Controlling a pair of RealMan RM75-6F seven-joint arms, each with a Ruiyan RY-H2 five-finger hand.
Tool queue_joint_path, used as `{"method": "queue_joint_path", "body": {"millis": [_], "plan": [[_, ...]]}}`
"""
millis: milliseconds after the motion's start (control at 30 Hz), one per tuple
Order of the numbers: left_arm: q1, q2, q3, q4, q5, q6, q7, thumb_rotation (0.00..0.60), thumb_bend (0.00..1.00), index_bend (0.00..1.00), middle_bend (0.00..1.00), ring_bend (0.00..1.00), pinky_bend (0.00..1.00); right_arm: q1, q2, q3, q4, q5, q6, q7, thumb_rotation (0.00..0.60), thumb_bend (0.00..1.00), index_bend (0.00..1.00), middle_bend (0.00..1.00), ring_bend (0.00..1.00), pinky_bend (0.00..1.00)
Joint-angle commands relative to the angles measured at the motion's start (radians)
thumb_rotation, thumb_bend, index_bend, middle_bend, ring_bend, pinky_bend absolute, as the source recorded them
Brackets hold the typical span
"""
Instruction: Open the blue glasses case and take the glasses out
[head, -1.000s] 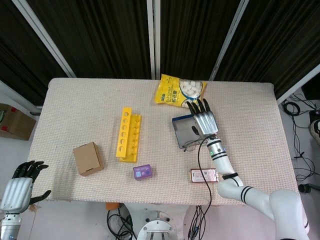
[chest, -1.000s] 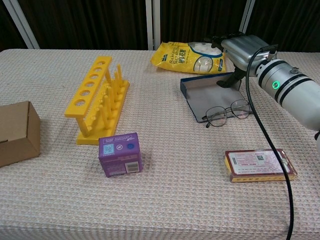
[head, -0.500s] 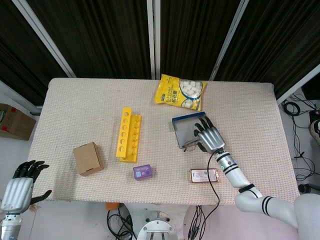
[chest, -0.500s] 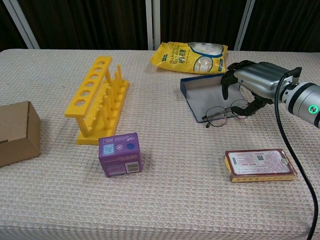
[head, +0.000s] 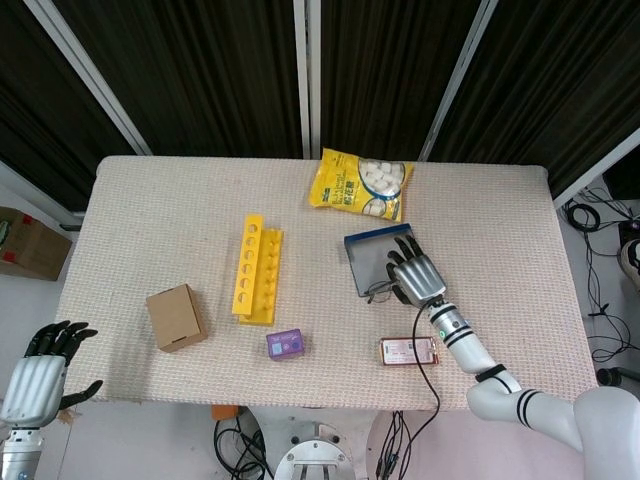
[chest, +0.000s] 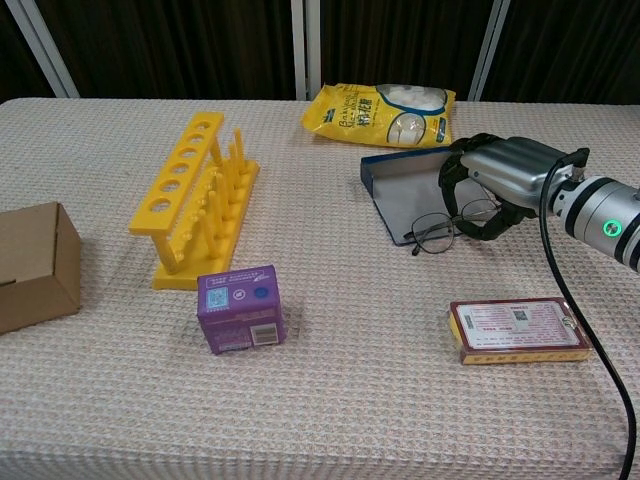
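Observation:
The blue glasses case (head: 370, 258) (chest: 403, 190) lies open and flat right of the table's middle. The thin-framed glasses (head: 378, 291) (chest: 435, 233) rest across its near edge. My right hand (head: 415, 272) (chest: 497, 178) is low over their right half, with fingers and thumb curled around the right lens. The left lens sticks out free. My left hand (head: 38, 375) hangs off the table's near left corner with fingers apart and holds nothing; the chest view does not show it.
A yellow snack bag (head: 360, 182) (chest: 385, 112) lies behind the case. A red flat box (head: 408, 351) (chest: 518, 328) sits just in front of the glasses. Further left are a yellow tube rack (head: 256, 268) (chest: 195, 195), a purple box (head: 285, 344) (chest: 240, 307) and a cardboard box (head: 176, 317) (chest: 30, 265).
My right hand came down from above the case's far side onto the glasses, and its fingers curled in around the right lens. The glasses and my left hand stayed put.

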Motion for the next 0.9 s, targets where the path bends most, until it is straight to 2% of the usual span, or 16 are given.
{"method": "queue_joint_path", "body": {"millis": [33,367,700,900], "plan": [[0.0,0.0,0.0,0.001,-0.001,0.0,-0.001,0.6,0.09,0.27,0.2,0.12,0.14,0.001,-0.005,-0.001,0.008,-0.005,-0.001,0.004,0.6,0.36,0.54,0.28,0.03,0.0],[0.003,-0.001,0.0,0.005,-0.003,0.002,-0.005,0.6,0.09,0.27,0.2,0.12,0.14,-0.005,0.001,-0.004,0.011,-0.041,0.031,0.028,0.6,0.47,0.72,0.33,0.06,0.0],[0.001,0.0,-0.002,0.004,-0.002,0.001,-0.005,0.6,0.09,0.27,0.2,0.12,0.14,0.005,0.127,-0.024,-0.216,-0.166,0.111,0.058,0.6,0.47,0.72,0.33,0.08,0.0],[0.003,-0.004,-0.001,0.007,-0.005,0.0,-0.007,0.6,0.09,0.27,0.2,0.12,0.14,0.055,0.091,-0.017,-0.26,-0.175,0.047,0.013,0.6,0.47,0.72,0.32,0.08,0.0]]}}
